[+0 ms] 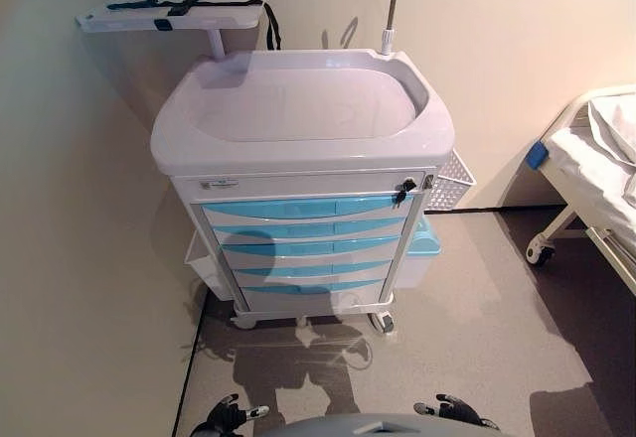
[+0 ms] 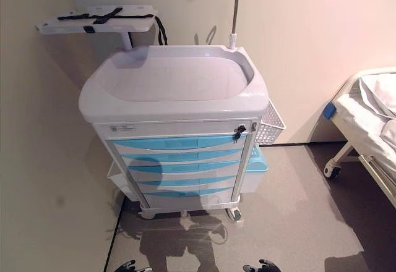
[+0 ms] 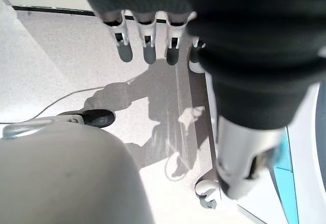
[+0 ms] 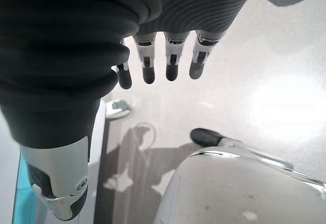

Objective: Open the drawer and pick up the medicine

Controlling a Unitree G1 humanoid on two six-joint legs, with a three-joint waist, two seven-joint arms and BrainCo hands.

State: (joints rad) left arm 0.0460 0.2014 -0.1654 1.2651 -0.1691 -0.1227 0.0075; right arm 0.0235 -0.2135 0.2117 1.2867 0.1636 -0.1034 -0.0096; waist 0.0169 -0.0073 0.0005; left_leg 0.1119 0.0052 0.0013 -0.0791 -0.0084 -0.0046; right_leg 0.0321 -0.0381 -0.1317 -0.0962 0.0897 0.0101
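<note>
A white medical cart stands ahead against the wall, with several blue-fronted drawers stacked under its top. All drawers are shut, including the top drawer. No medicine shows in any view. My left hand and right hand hang low at the bottom edge, well short of the cart and apart from it. In the left wrist view my left hand has straight fingers and holds nothing. In the right wrist view my right hand is the same.
A key sits in the lock at the cart's upper right. A wire basket and a blue bin hang on its right side. A shelf and a pole rise behind. A bed stands at right.
</note>
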